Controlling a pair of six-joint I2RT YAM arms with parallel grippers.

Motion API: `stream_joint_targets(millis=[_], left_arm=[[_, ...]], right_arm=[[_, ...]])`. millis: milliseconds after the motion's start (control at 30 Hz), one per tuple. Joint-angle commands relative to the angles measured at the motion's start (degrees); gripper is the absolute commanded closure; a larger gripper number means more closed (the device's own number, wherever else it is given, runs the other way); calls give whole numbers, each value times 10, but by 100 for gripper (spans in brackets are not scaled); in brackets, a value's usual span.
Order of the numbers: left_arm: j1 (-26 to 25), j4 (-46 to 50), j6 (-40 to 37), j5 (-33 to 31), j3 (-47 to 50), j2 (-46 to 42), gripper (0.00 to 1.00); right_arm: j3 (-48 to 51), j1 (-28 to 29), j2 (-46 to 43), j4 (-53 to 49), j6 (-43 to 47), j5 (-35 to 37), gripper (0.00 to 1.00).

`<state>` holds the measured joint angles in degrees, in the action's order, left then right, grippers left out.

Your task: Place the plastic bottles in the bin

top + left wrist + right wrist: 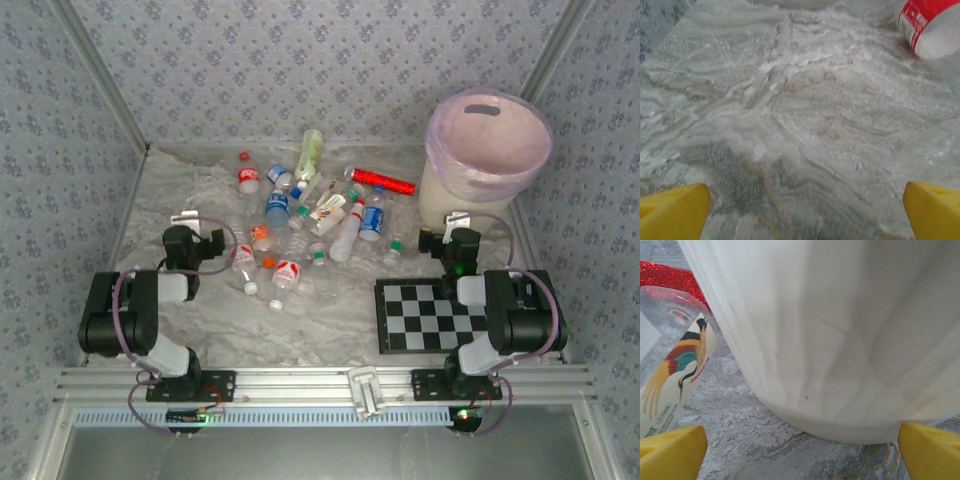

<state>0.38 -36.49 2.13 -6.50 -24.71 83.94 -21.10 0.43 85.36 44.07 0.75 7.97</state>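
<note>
- The left gripper (196, 226) stood wide open and held nothing, over the bare marble-patterned tabletop (805, 125) at the left edge of the scatter.
- In the left wrist view, a red-labelled bottle (930, 25) lay ahead and to the right of the yellow fingertips (672, 212), apart from them.
- The plastic bottles (327, 213) lay strewn over the middle of the table, between the two arms and beyond them, all outside the bin (450, 195).
- The right gripper (457, 228) was likewise fully spread and empty, pointed at the bin's cream wall (840, 340), close to its base.
- A bottle with a bird-patterned label (675, 375) lay just left of the right gripper, beside the bin.
- A shiny red tube (383, 181) lay left of the bin; a checkerboard (430, 312) lay by the right arm.
</note>
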Motion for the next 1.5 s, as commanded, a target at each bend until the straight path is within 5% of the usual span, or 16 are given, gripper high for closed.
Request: stream_joint_targets(millis=[0, 167, 367, 567, 833, 1067, 1467], left_arm=[[2, 158, 42, -45, -73, -113, 1], [-14, 451, 191, -24, -163, -227, 1], [-159, 600, 256, 4, -184, -292, 1], [-236, 593, 330, 31, -136, -269, 6], [-238, 569, 339, -17, -106, -214, 20], [-224, 488, 330, 51, -83, -154, 17], [-211, 570, 274, 17, -127, -150, 47]], right_arm=[[-61, 20, -75, -146, 12, 37, 0], [-144, 75, -152, -411, -64, 77, 0], [-165, 175, -229, -563, -126, 146, 0], [-190, 237, -284, -685, -204, 126, 0], [-207, 269, -356, -721, -242, 49, 0], [-237, 284, -357, -737, -226, 18, 2], [-312, 307, -308, -768, -194, -82, 6]])
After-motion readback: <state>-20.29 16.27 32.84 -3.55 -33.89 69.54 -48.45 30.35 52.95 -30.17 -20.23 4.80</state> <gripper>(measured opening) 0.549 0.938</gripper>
